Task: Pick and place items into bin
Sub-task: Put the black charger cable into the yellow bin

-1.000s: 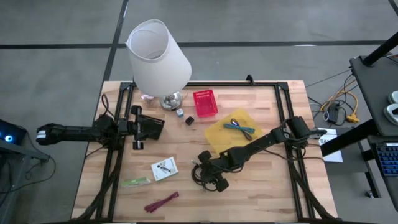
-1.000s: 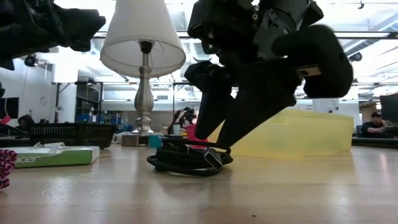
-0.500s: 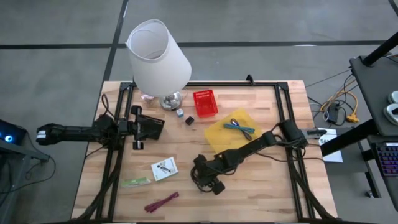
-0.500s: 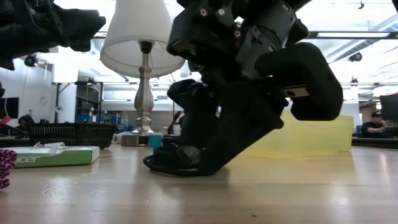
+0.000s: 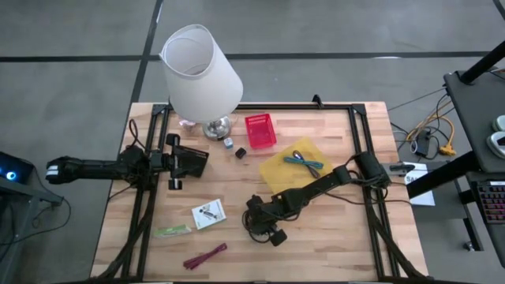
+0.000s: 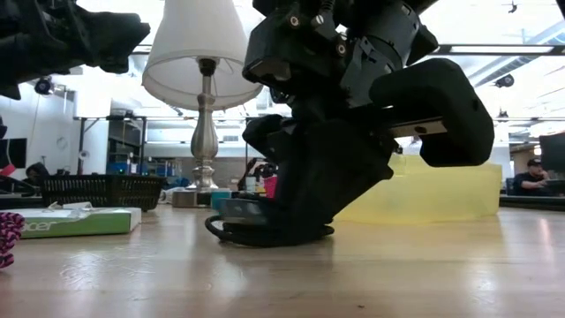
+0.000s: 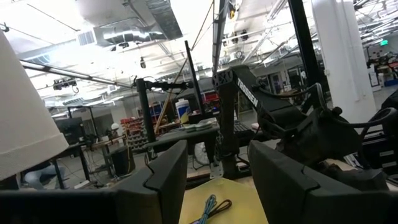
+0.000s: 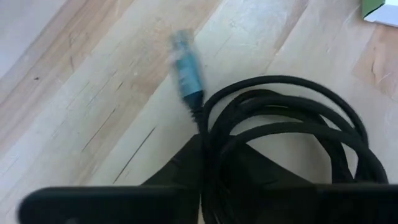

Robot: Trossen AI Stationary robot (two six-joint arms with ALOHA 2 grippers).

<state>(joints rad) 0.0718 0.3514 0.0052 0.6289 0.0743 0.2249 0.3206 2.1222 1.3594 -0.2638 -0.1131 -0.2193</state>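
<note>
Right gripper (image 5: 264,223) clamped on black coiled cable (image 8: 292,137), its blue plug (image 8: 185,70) only wrist-visible.

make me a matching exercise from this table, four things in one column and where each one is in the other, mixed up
Things:
1. black coiled cable
2. teal ties
3. maroon ties
4. left pincer

Places:
A. lying on the yellow sheet
B. near the table's front edge, past the white card packet
C. under the lowered right pincer
D. waiting at the table's left side, below the lamp in the high view

Pairs: 1-C, 2-A, 3-B, 4-D
</note>
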